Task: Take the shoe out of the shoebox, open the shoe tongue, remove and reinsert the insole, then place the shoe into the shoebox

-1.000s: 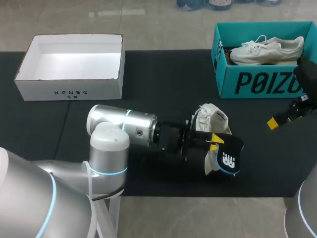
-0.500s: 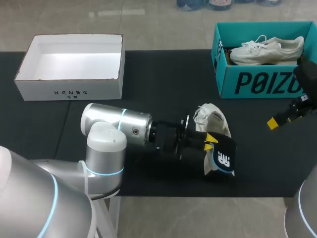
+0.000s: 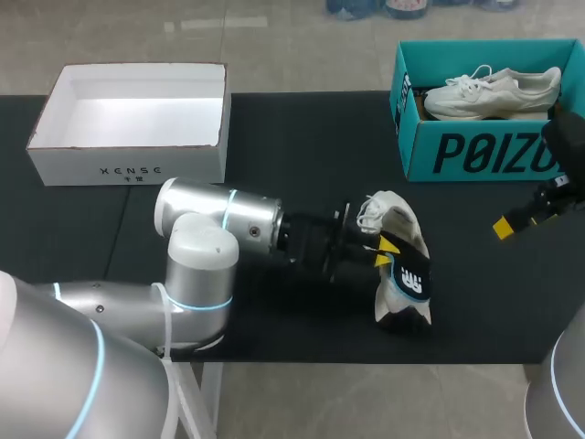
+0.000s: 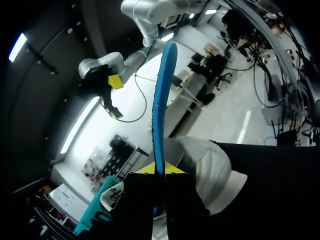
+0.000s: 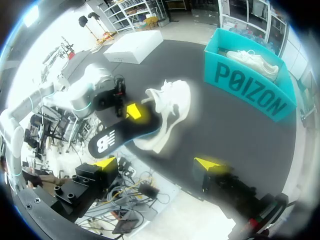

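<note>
Near the table's front edge: a white lace-up shoe (image 3: 395, 215) lies on the black table (image 3: 292, 137), outside both boxes, its laces toward the left arm.
Insole: black upper face with a white logo, blue underside; the left wrist view sees it edge-on as a thin blue strip.
Insole position (image 3: 411, 282): held on edge against the shoe's near end; whether its tip sits inside the shoe cannot be told.
Left gripper (image 3: 382, 249): clenched on the insole, one yellow tip on each face.
Right gripper (image 5: 157, 164): fingers spread wide with nothing between them, near the table's right side, well apart from the shoe.
Teal shoebox (image 3: 475, 151): at the far right of the table, lidless, with a second white shoe (image 3: 494, 91) lying inside on its side.
White box (image 3: 128, 165): at the far left, lidless.
Count: two white shoes, two boxes, one insole, two grippers.
</note>
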{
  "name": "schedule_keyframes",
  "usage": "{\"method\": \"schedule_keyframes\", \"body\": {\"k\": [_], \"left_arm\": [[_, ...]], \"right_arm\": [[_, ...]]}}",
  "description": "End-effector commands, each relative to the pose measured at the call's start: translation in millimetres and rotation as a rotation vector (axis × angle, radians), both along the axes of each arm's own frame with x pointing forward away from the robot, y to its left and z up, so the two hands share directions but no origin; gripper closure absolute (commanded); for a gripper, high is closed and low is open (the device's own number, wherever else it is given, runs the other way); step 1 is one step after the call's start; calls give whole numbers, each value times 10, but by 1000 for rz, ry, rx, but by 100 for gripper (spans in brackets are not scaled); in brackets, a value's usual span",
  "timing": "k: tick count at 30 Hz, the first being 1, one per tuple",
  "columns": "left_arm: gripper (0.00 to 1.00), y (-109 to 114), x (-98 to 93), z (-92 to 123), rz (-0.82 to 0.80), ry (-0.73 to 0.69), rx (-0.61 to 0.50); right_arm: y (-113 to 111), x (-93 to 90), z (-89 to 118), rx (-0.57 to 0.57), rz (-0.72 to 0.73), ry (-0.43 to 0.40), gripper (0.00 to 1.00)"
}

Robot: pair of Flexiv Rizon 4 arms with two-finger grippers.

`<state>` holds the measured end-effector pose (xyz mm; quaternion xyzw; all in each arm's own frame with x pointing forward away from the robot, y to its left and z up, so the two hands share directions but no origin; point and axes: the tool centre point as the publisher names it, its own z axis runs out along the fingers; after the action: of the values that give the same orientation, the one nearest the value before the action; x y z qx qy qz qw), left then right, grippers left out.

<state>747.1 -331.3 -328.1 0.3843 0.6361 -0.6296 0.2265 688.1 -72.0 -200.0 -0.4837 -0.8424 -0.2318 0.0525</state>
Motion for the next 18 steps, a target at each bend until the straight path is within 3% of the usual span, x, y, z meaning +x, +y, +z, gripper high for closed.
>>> {"method": "schedule_keyframes", "body": {"k": [1, 14, 17, 18], "left_arm": [[100, -205, 183, -165, -29, 6, 12], [100, -165, 283, -203, -20, 5, 115], [45, -179, 250, -142, -24, 3, 114], [22, -178, 242, -131, -25, 2, 113]], "right_arm": [[-1, -15, -7, 0, -2, -2, 0], [-1, -15, -7, 0, -2, -2, 0], [-1, -15, -7, 0, -2, -2, 0], [-1, -15, -7, 0, -2, -2, 0]]}}
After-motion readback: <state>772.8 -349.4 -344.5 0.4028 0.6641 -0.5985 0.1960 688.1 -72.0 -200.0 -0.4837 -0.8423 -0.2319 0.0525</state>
